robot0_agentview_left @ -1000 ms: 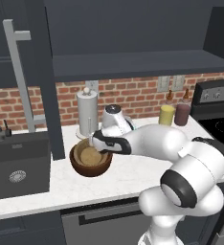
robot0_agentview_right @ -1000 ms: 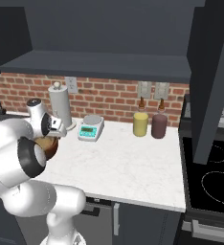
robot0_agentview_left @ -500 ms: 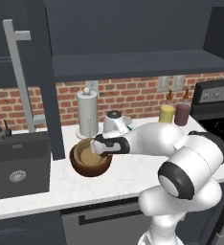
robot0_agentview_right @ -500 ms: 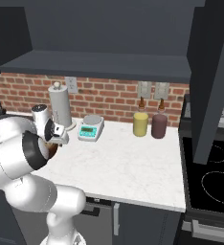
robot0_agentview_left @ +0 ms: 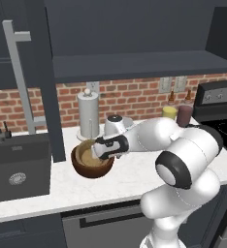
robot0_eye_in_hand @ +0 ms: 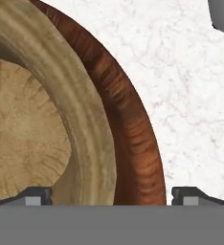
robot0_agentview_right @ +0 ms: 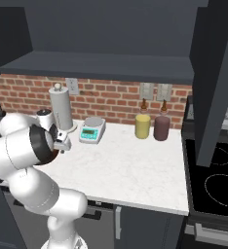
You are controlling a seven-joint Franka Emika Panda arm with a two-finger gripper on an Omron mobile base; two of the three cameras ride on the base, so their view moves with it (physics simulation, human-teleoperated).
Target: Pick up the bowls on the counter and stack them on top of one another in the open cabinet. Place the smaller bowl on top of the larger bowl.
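Already the smaller bowl (robot0_agentview_left: 89, 155) sits nested inside the larger bowl (robot0_agentview_left: 91, 167), which stands on the white worktop (robot0_agentview_left: 130, 181) beside the black sink (robot0_agentview_left: 18, 169), below the open cabinet (robot0_agentview_left: 135, 65). Reaching out to the left, the white arm holds its gripper (robot0_agentview_left: 97, 151) low over the bowls' right rim, jaws spread wide astride both rims, gripping nothing.

smaller bowl (robot0_agentview_left: 89, 156) in larger bowl (robot0_agentview_left: 91, 167) on counter (robot0_agentview_left: 130, 181), sink (robot0_agentview_left: 18, 169) left
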